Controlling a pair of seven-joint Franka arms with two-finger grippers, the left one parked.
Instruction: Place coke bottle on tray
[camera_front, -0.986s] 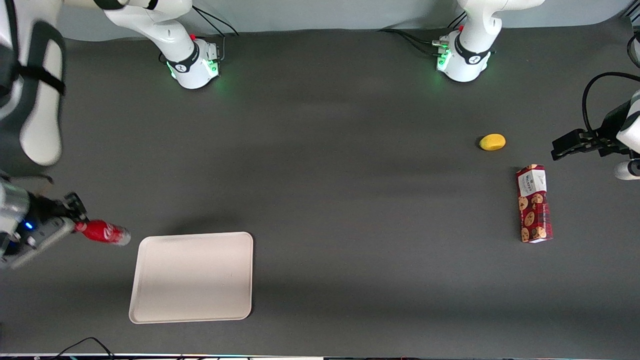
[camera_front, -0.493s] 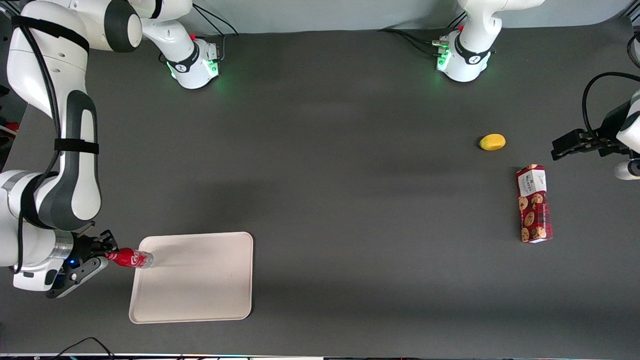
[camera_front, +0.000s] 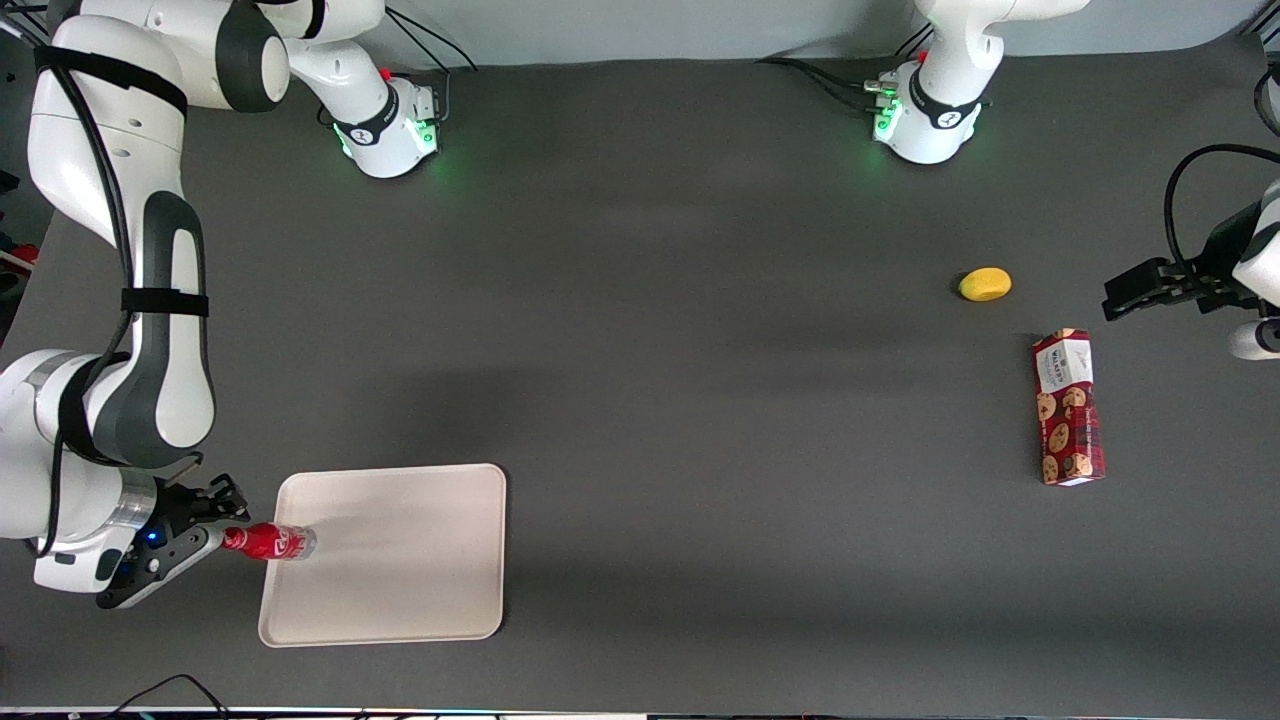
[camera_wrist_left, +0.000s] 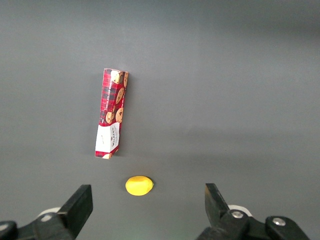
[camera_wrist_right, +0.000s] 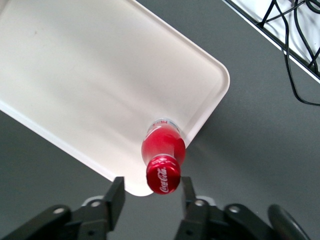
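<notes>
1. Lying flat toward the parked arm's end of the table (camera_front: 700, 330): a red cookie box (camera_front: 1068, 407), also showing in the left wrist view (camera_wrist_left: 111, 113), with a small yellow fruit (camera_front: 985, 284) near it, a little farther from the front camera (camera_wrist_left: 139, 185).
2. Sitting well apart from both – at the working arm's end – a cream tray (camera_front: 400, 570), bare but for the coke bottle near one edge.
3. Nothing standing between the bottle and the tray's open middle; the bottle standing inside the low rim.
4. Reaching in well above the tray from the working arm's end: the right arm (camera_front: 150, 300), forearm dropping toward the front camera, wrist bent so that the gripper (camera_front: 222, 537) is pointing down at the tray's short edge.
5. Letting go of the coke bottle (camera_front: 268, 541) at its neck just under the red cap (camera_wrist_right: 163, 174) – fingers (camera_wrist_right: 116, 195) opening on either side.
6. Leaving the bottle upright, with its cap end at the gripper and its silvery base standing on the tray, near the corner nearest the working arm (camera_wrist_right: 163, 145).
7. The base is touching the tray, not hanging above it.
</notes>
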